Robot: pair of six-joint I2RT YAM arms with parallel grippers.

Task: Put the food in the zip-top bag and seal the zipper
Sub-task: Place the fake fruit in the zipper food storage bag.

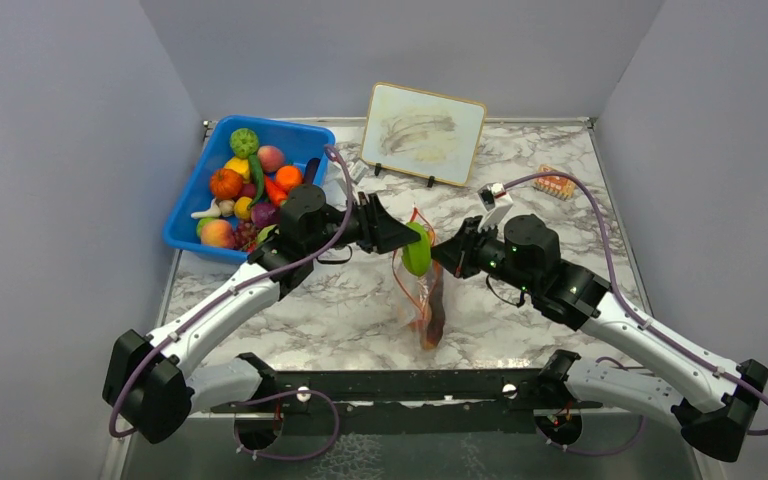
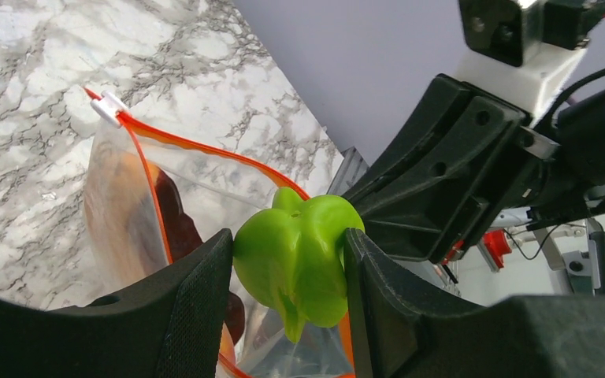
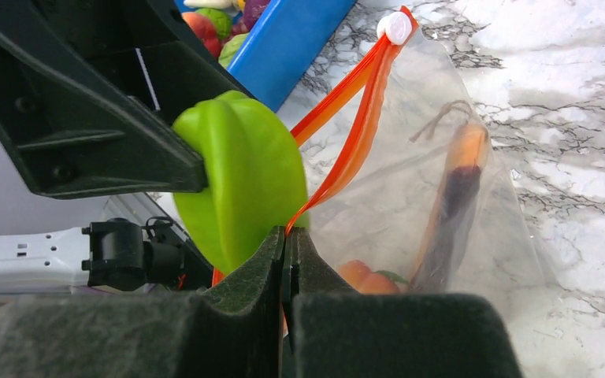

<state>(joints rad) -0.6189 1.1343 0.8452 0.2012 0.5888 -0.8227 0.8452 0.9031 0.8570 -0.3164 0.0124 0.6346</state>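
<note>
Marble table [image 1: 360, 300] carries a blue bin [image 1: 298, 137], a framed board [image 1: 425, 133] and 1 small orange packet [image 1: 555, 183]

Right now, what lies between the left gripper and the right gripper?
The green pepper, clamped in the left gripper, and the zipper of the zip-top bag, pinched by the right gripper. Both wrist views show it.
</note>
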